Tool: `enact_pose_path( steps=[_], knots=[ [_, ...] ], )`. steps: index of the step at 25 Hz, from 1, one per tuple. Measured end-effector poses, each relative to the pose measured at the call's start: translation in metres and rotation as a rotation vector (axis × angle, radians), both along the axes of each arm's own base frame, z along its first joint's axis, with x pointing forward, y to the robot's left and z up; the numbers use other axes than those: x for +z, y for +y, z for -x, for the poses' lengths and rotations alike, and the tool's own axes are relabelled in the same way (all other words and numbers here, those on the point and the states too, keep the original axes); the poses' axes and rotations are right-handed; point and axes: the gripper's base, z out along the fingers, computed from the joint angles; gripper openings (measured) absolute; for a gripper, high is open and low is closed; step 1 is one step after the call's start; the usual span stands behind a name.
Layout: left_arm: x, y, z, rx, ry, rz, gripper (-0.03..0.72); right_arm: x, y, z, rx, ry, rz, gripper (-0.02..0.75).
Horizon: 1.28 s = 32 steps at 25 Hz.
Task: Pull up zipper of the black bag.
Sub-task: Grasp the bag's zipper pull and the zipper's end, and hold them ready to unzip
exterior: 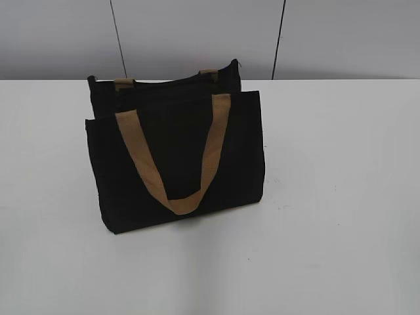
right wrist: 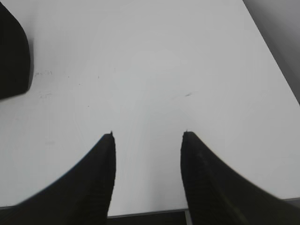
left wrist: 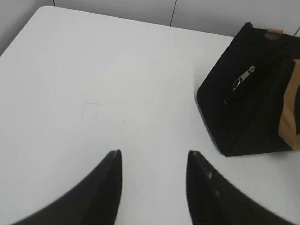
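The rectangular black fabric bag [exterior: 177,157] stands upright on the white worktop [exterior: 341,197], left of centre in the exterior view, its broad front panel facing the camera and its long axis running left to right across the frame. One tan webbing handle [exterior: 172,157] hangs down over the front panel in a U; the stubs of a second tan handle [exterior: 124,84] show at the rear top edge. In the left wrist view the bag's narrow end wall [left wrist: 229,108] faces the camera, near the upper right corner. The thin black zipper's small silvery metal pull tab [left wrist: 243,77] lies against that end wall, just below the top edge, tilted with its long axis running from lower left to upper right. The left gripper [left wrist: 152,157] hangs over bare worktop well apart from the bag, jaws spread with nothing between them. The right gripper [right wrist: 147,136] likewise has jaws spread over bare worktop; a dark corner of the bag [right wrist: 14,56] shows at the far left of the right wrist view.
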Motion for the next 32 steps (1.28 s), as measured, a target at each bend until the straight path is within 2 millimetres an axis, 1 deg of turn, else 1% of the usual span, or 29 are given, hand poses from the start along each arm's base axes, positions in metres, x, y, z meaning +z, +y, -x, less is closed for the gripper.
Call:
enact_pose_path(
  steps=[14,16,18,21,26,30,32],
  knots=[
    [0.000,0.000,-0.001,0.000,0.005,0.000,0.340,0.000,0.000,0.000,0.000,0.000,0.000,0.361],
    [0.006,0.000,-0.006,0.000,-0.001,0.001,0.340,0.000,0.000,0.000,0.000,0.000,0.000,0.361],
    [0.019,-0.001,-0.012,-0.008,-0.061,-0.007,0.340,0.000,0.000,0.000,0.000,0.000,0.000,0.361],
    [0.040,-0.003,-0.028,-0.033,-0.168,-0.034,0.340,0.000,0.000,0.000,0.000,0.000,0.000,0.361],
    [0.056,-0.009,-0.074,-0.069,-0.239,-0.043,0.340,0.000,0.000,0.000,0.000,0.000,0.000,0.361],
    [0.057,-0.015,-0.114,-0.096,-0.300,-0.019,0.340,0.000,0.000,0.000,0.000,0.000,0.000,0.361],
    [0.048,-0.019,-0.133,-0.102,-0.316,-0.014,0.340,0.000,0.000,0.000,0.000,0.000,0.000,0.361]
  ],
)
